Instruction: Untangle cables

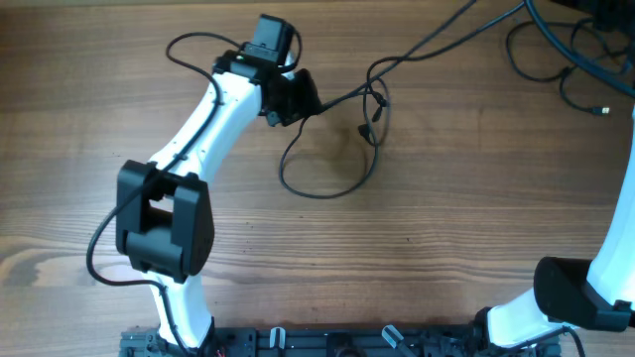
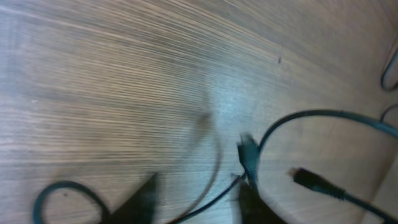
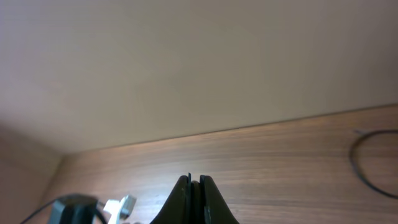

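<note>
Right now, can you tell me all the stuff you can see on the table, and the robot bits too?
table: one, brown wood, under everything.
cables: several, black, one loop mid-table, more bunched at the far right corner.
plug ends: two, black, by the left fingers.
left arm: one, white and black, reaching to the loop.
right arm: one, white and black, near right corner.
left fingers: two, black, apart, thin cable between them.
right fingers: two, black, shut, holding a cable.
</note>
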You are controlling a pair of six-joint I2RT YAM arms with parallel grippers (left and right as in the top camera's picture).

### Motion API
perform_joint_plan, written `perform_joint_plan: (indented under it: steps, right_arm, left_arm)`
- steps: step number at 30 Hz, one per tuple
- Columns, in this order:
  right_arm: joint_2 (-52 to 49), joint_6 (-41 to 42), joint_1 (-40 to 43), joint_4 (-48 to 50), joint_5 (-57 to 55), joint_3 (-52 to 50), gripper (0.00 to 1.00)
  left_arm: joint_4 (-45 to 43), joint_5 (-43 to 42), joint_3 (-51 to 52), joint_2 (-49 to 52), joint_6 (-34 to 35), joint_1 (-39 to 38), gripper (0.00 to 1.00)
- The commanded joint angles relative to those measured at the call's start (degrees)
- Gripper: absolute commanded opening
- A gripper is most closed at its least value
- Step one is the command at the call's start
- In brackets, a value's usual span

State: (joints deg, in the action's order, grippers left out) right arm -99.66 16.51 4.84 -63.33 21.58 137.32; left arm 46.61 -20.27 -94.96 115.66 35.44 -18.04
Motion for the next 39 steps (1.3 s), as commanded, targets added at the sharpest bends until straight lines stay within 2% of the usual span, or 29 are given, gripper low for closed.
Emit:
perform_joint_plan:
  steps: [1,4,5,7,15,16,19,23,25,28,30,31,33,36,39]
  right_arm:
    - [-0.4,-3.0,0.5,0.2,11.7,1.8,0.04]
    - [-0.4,-2.8,0.0,-0.7,13.4,1.8,0.04]
    - [-0.4,-2.8,-0.3,-1.1,13.5,1.8,0.05]
    - [-0.5,-2.6,-1.1,-1.4,14.3,1.8,0.04]
    - [-0.5,-2.7,-5.4,-1.3,15.7,1.8,0.04]
    - [-0.5,-1.5,-6.2,-1.4,13.7,1.8,0.04]
    - [-0.9,2.7,-10.5,-5.2,-2.5,1.8,0.04]
    - [-3.4,4.2,-16.3,-16.8,-17.8,1.8,0.04]
    - [-5.9,4.5,-18.3,-23.4,-20.7,1.8,0.04]
    - [-9.8,0.7,-19.5,-28.9,-17.0,1.6,0.04]
    - [-11.1,-4.8,-19.7,-28.7,-6.9,-0.1,0.04]
    - [-12.2,-9.7,-19.6,-25.4,0.6,-1.6,0.04]
    - [-12.3,-12.0,-19.6,-20.8,1.9,-1.6,0.04]
    - [-12.2,-12.0,-19.6,-10.4,5.1,-1.6,0.04]
    - [-12.3,-11.8,-19.4,-1.8,14.4,-1.6,0.04]
  left_arm:
    - [-1.6,-6.8,0.9,-2.4,-2.0,4.7,0.77]
    - [-4.0,-13.4,0.9,-5.0,-2.0,7.3,0.93]
    - [-4.7,-15.2,0.9,-5.7,-1.9,8.1,0.95]
    - [-5.3,-17.7,0.9,-7.0,-1.9,9.8,0.95]
    - [-3.9,-17.2,0.9,-7.3,-2.0,13.9,0.98]
    - [-3.9,-17.2,0.9,-7.3,-2.0,13.9,0.98]
    - [-3.9,-17.1,0.9,-7.3,-2.0,13.8,0.98]
    - [-3.2,-15.8,0.9,-7.3,-2.0,13.3,0.97]
    - [-2.6,-14.0,0.9,-7.3,-2.0,12.8,0.97]
    - [-2.1,-13.3,0.9,-7.3,-2.0,12.5,0.97]
    - [-2.0,-13.3,0.9,-7.3,-2.0,12.5,0.97]
    - [-1.5,-13.3,0.9,-7.3,-2.2,12.5,0.97]
    - [-0.9,-13.2,0.9,-7.3,-2.4,12.5,0.97]
    - [-0.4,-13.1,0.9,-7.3,-3.7,12.5,0.97]
    - [0.1,-13.1,0.9,-7.2,-3.7,12.5,0.97]
